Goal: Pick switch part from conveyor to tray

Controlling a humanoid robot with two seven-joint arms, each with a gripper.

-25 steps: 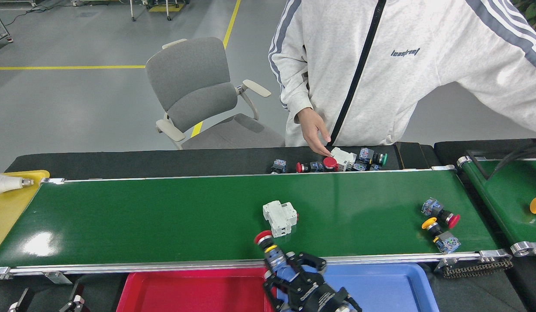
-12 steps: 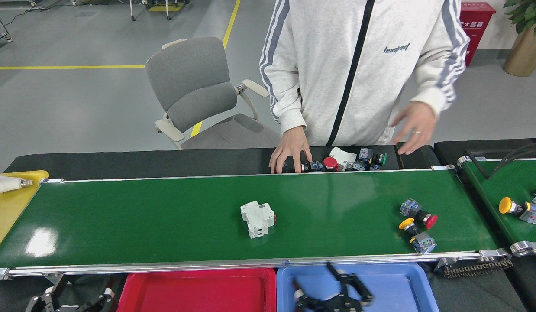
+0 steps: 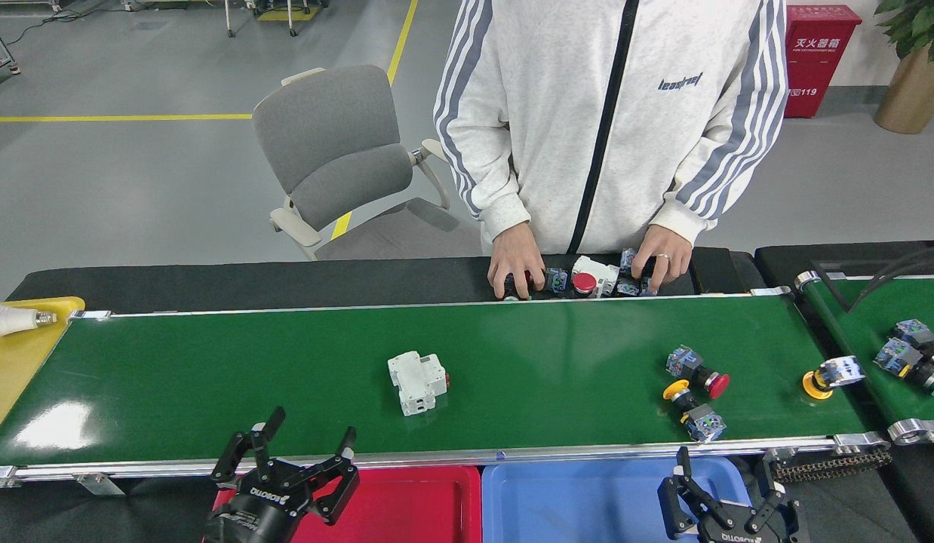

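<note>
The conveyor runs right to left, a glossy dark green belt framed by silver aluminium rails, light glaring off its near-left stretch; near its middle lies a white breaker, a blocky moulded plastic piece with a small red tab on its right side, lying flat on the belt; far to the right sit two round-capped push-buttons, the red button with a blue-grey body, and just near of it the yellow button, the two almost touching; a third, the orange button, lies on its side at the belt's right end; the left gripper hovers over the near rail, black fingers spread wide, nothing between them, near and left of the breaker; the right gripper sits low over the blue tray, its fingers parted and empty, just near of the yellow button; the red tray, smooth plastic, lies beside the blue one under the near rail; across the belt a person in a pale striped jacket rests both hands on a cluster of switch parts on the black far ledge; a grey fabric chair stands behind; a second green belt at right carries more buttons.
</note>
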